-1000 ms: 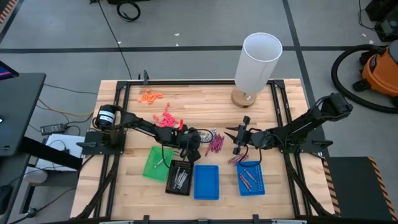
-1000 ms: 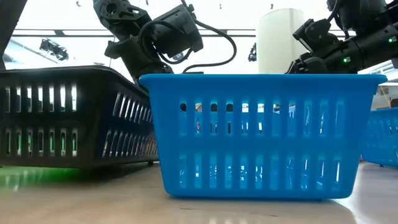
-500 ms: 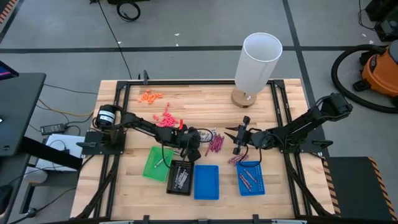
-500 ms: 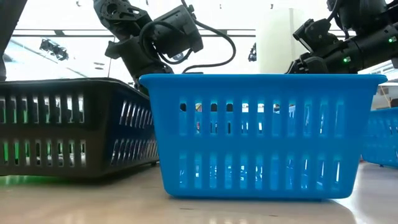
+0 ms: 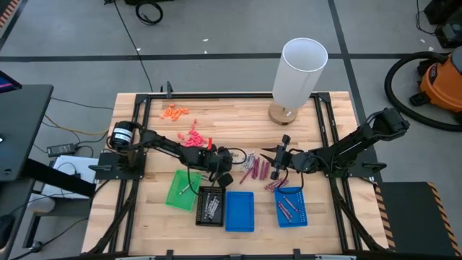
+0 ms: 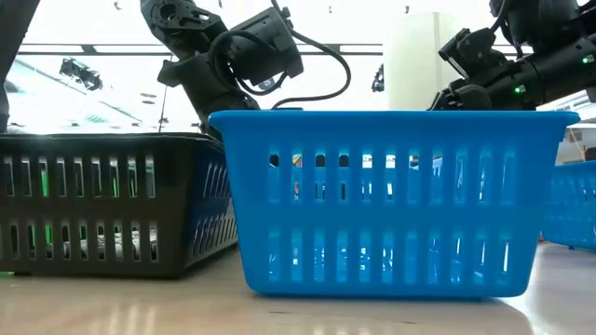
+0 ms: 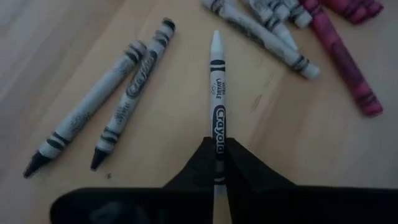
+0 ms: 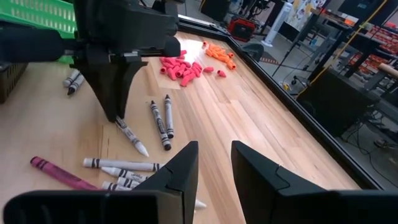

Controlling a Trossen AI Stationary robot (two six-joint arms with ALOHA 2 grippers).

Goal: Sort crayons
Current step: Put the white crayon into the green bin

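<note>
High view has four trays along the table's near edge: green tray (image 5: 179, 189) with one crayon, black tray (image 5: 209, 205) holding several silvery ones, a blue tray (image 5: 240, 211) that looks bare, and a second blue tray (image 5: 291, 206) with maroon sticks. Left gripper (image 7: 219, 163) is clamped on a silvery crayon (image 7: 217, 93) over the loose crayons (image 5: 253, 165) mid-table. Right gripper (image 8: 214, 163) hangs nearby, fingers apart, holding nothing.
</note>
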